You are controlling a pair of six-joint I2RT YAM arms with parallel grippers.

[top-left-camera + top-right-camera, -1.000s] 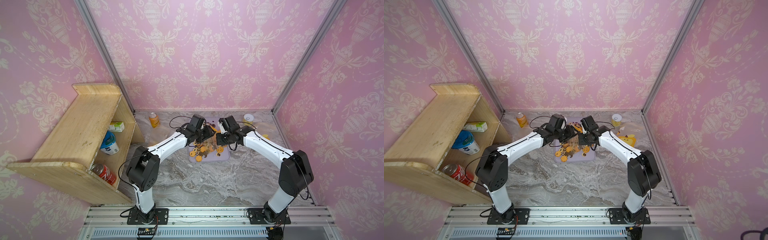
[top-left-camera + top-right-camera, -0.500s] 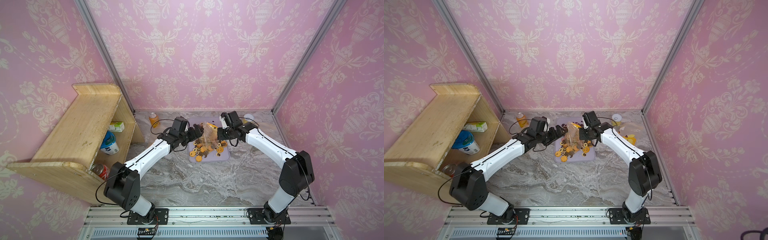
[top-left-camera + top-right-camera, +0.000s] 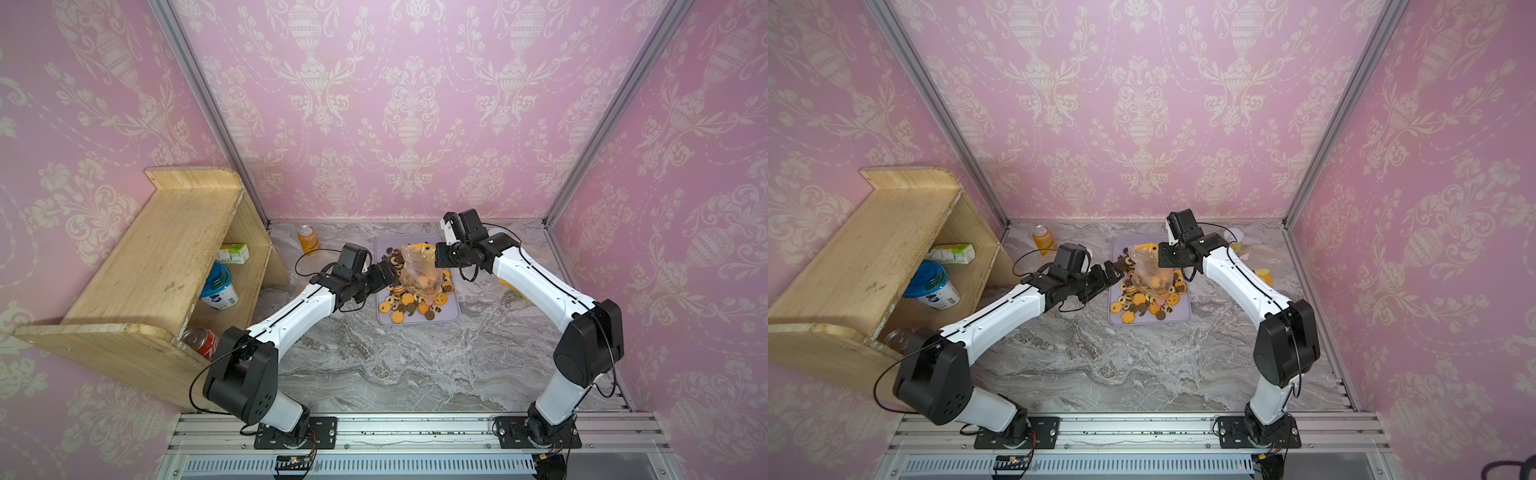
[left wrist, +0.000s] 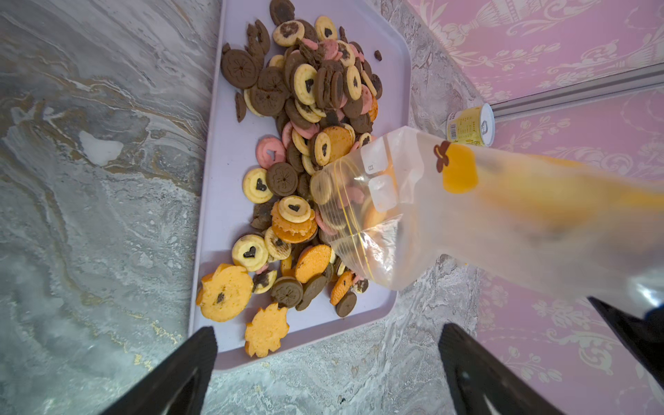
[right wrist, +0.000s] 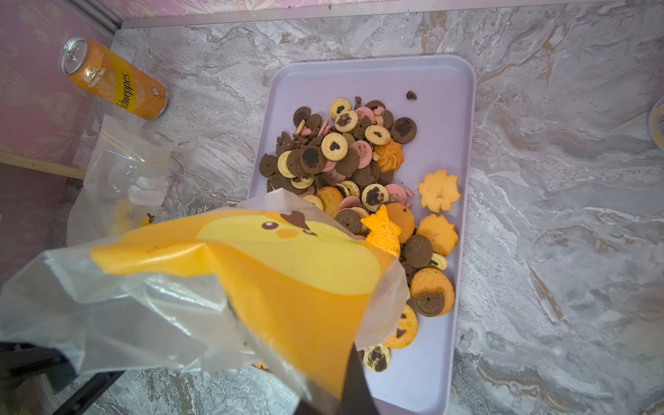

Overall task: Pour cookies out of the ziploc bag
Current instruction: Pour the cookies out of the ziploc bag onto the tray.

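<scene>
There are several dozen cookies (image 4: 309, 93), one bag (image 4: 395, 215), one tray (image 5: 377, 79), one left hand (image 3: 385, 272), one right hand (image 3: 437, 259), three cans (image 3: 308, 245) (image 3: 203, 341) (image 4: 470, 124), one tub (image 3: 218, 286), one carton (image 3: 233, 253), one shelf (image 3: 166, 249)

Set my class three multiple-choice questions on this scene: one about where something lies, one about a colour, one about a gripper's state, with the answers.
1. The loose cookies lie: A. on the lavender tray; B. in a bowl; C. on a plate.
2. The Schweppes can is: A. green; B. orange; C. blue.
3. The left gripper, beside the ziploc bag, is: A. open and empty; B. shut on it; C. shut on a cookie.
Answers: 1 A, the heap sits inside the tray's rim. 2 B, its body is orange in the right wrist view. 3 A, its jaws stand wide apart with nothing between them; the right gripper pinches the bag.
</scene>
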